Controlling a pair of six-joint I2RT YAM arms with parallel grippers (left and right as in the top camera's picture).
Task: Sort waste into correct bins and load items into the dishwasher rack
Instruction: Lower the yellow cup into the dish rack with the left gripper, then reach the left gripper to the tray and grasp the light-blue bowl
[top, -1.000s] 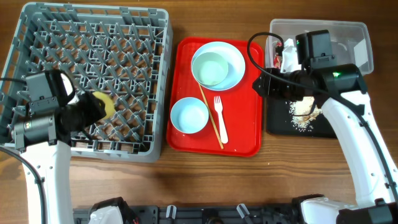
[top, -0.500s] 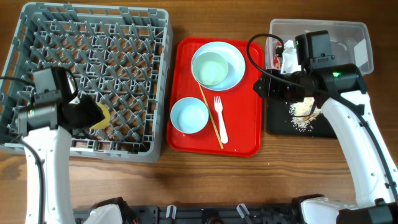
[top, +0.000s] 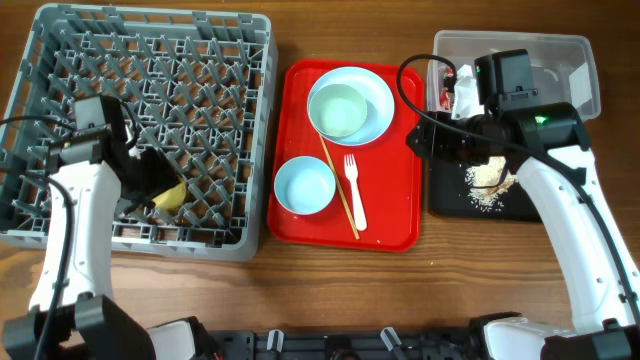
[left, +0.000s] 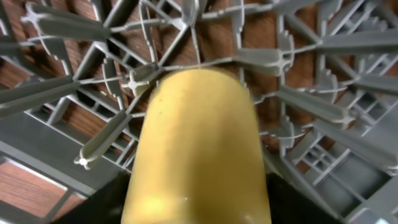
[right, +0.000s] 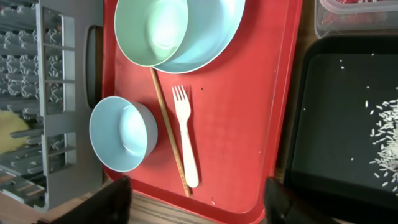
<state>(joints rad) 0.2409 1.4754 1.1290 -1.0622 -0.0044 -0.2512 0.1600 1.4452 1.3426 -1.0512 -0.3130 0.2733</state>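
My left gripper (top: 150, 190) is opening around the small yellow cup (top: 168, 197) low among the pegs of the grey dishwasher rack (top: 150, 20). The cup fills the left wrist view (left: 199, 143). The pale-blue plate (top: 378, 100) holds a mint bowl (top: 340, 110). A second bowl (top: 304, 187), the white fork (top: 354, 195) and the chopsticks (top: 338, 185) lie on the red tray (top: 400, 215). My right gripper (right: 198, 208) is open and empty above the tray's right edge. The clear tub (top: 560, 60) holds wrappers (top: 443, 95) and paper (top: 467, 92). The black tray (top: 450, 195) holds crumbs (top: 490, 178).
The rack stands at the left, the red tray in the middle, and the tub and black tray at the right. The right arm reaches over both bins. Bare wooden table (top: 330, 290) runs along the front edge.
My left gripper has turned and carried the yellow cup a little right and toward the rack's front, lower among the pegs. The right arm has not moved.
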